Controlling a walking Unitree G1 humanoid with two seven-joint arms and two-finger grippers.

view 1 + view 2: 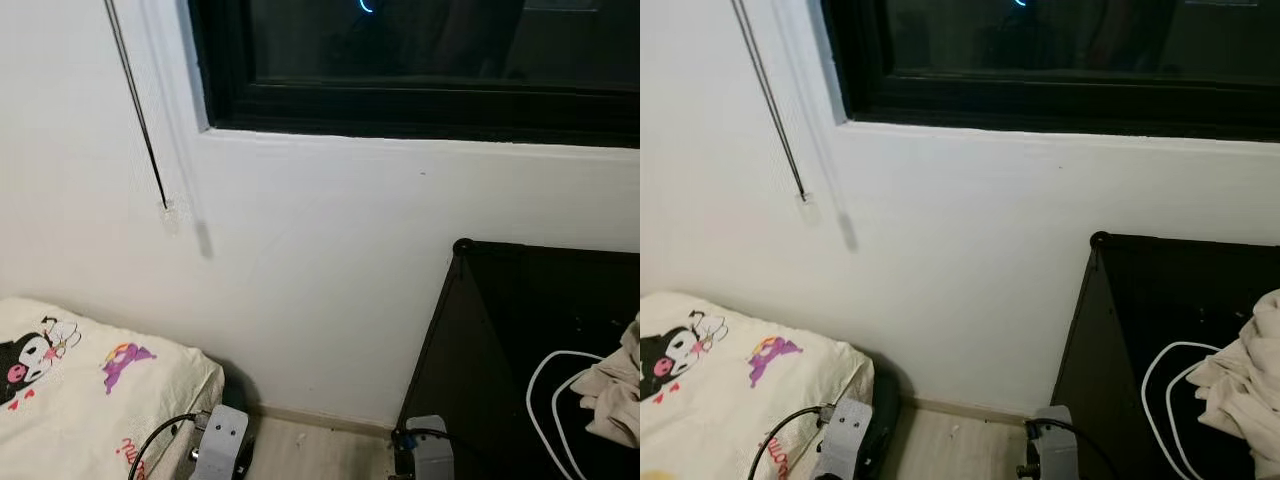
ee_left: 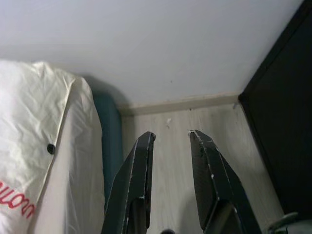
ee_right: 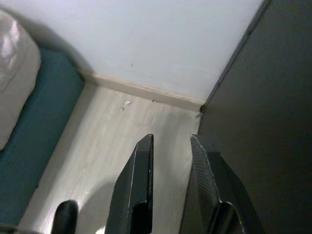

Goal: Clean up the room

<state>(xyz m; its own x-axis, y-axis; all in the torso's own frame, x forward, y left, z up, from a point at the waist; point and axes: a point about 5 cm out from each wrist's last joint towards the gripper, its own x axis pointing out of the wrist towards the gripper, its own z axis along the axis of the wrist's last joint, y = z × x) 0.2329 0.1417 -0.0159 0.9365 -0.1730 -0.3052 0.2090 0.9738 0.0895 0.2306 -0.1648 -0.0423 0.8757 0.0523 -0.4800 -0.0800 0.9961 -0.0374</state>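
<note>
Jaws on both arms stand parted by a narrow gap with nothing between them. Left gripper (image 2: pixel 171 137) points down at a strip of pale wood floor (image 2: pixel 175 146), between the bed and the dark cabinet; its two black fingers (image 2: pixel 134 185) touch nothing. Right gripper (image 3: pixel 171 140) hangs over the same floor strip, just beside the cabinet's black side panel (image 3: pixel 263 122), also holding nothing.

Head views: both silver wrists sit low in frame, left arm (image 1: pixel 222 440) near the bed corner, right arm (image 1: pixel 430 455) at the foot of the cabinet.

Bed (image 1: pixel 90 390) at lower left: cream cover printed with a black-and-white cartoon figure (image 1: pixel 35 355) and a small purple one (image 1: pixel 125 362). Red lettering shows near the cover's edge (image 2: pixel 14 207). A teal mattress side (image 3: pixel 34 141) shows below the cover.

Black cabinet (image 1: pixel 500 340) at lower right stands against the white wall (image 1: pixel 330 260). On its top lie a looped white cable (image 1: pixel 550 400) and a crumpled beige cloth (image 1: pixel 615 390), the cloth touching the cable's loop at the right edge of frame.

Above: dark window with black frame (image 1: pixel 420 110). A thin black blind cord (image 1: pixel 140 110) hangs down the wall to the left of it, ending in a small clear fitting (image 1: pixel 170 210).

A pale skirting board (image 3: pixel 141 90) runs along the foot of the wall. Small light speck on the floor near it (image 3: pixel 126 103).
</note>
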